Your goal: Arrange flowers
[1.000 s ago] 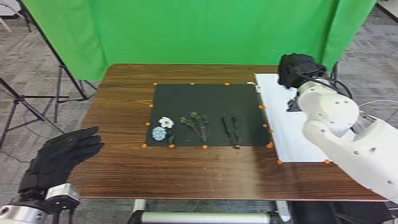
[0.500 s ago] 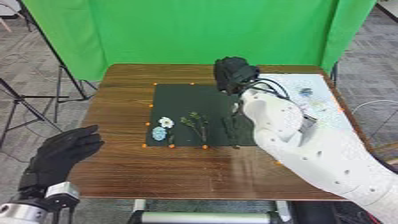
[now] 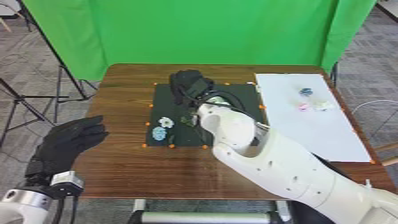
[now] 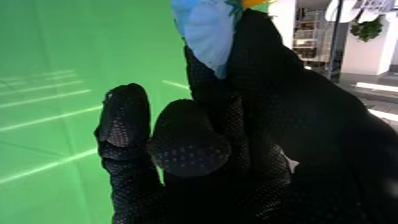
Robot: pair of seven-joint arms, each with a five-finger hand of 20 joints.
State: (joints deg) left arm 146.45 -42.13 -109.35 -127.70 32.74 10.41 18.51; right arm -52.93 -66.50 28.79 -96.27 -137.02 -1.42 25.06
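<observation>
My right hand (image 3: pixel 190 84) is over the far part of the black mat (image 3: pixel 162 107) in the head view. In the right wrist view, my right hand (image 4: pixel 258 75) is curled, pinching a pale blue-white flower (image 4: pixel 209 35) at its fingertips. A white flower (image 3: pixel 166 122) and a light blue flower (image 3: pixel 159 133) lie on the mat's left side; green sprigs beside them are partly covered by my right arm. On the white board (image 3: pixel 311 135) are a blue flower (image 3: pixel 306 92), a pink one (image 3: pixel 304 106) and a whitish one (image 3: pixel 323 106). My left hand (image 3: pixel 71 137) is open off the table's left side.
Brown wooden table (image 3: pixel 120 170) surrounds the mat and board. Orange markers line their edges. A green backdrop (image 3: pixel 204 35) hangs behind the table, and dark stand legs are at the left.
My right hand has moved left from the white board to above the black mat, uncovering the flowers on the board. The left hand has shifted slightly, up and to the right.
</observation>
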